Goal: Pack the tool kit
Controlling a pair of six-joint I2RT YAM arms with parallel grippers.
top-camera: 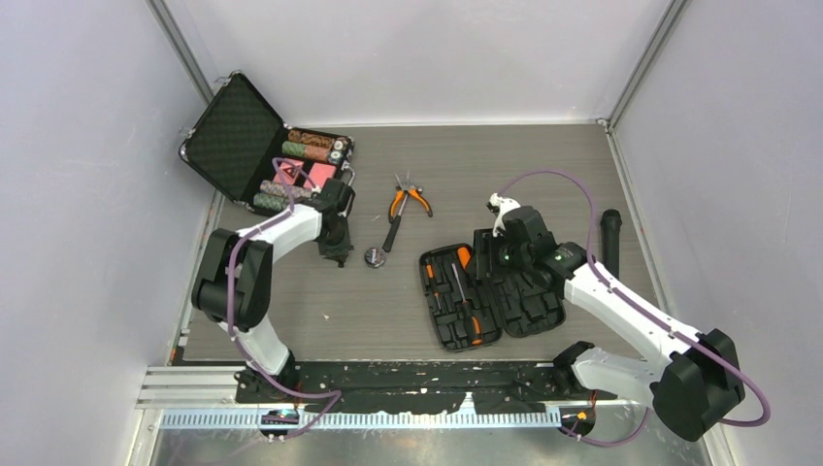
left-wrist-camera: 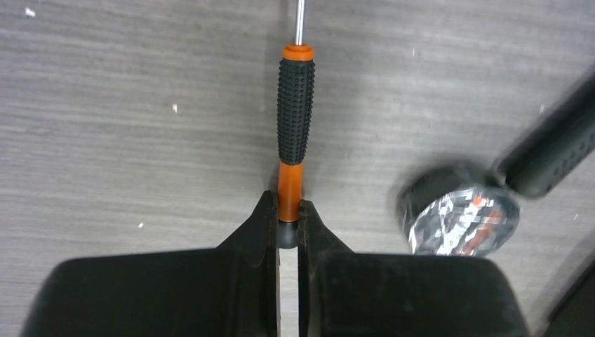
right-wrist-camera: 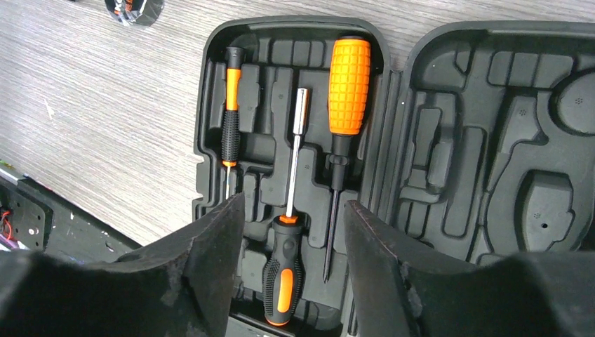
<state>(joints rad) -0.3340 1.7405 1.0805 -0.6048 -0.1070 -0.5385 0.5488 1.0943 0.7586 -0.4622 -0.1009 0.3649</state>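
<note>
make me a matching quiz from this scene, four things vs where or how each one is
1 pliers
2 fat orange-handled screwdriver
3 left gripper
4 poker chip case

a shut on slim screwdriver
b lid up, far left corner
c slotted in tool kit
d loose on table

Pairs: 1-d, 2-c, 3-a, 4-b

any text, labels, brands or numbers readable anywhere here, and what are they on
No text can be read.
Shiny label on the round black object: printed, but too blurred to read.
Red cards in the briefcase: too small to read.
Screwdriver in the left gripper: no print showing.
Tool kit: no markings showing.
</note>
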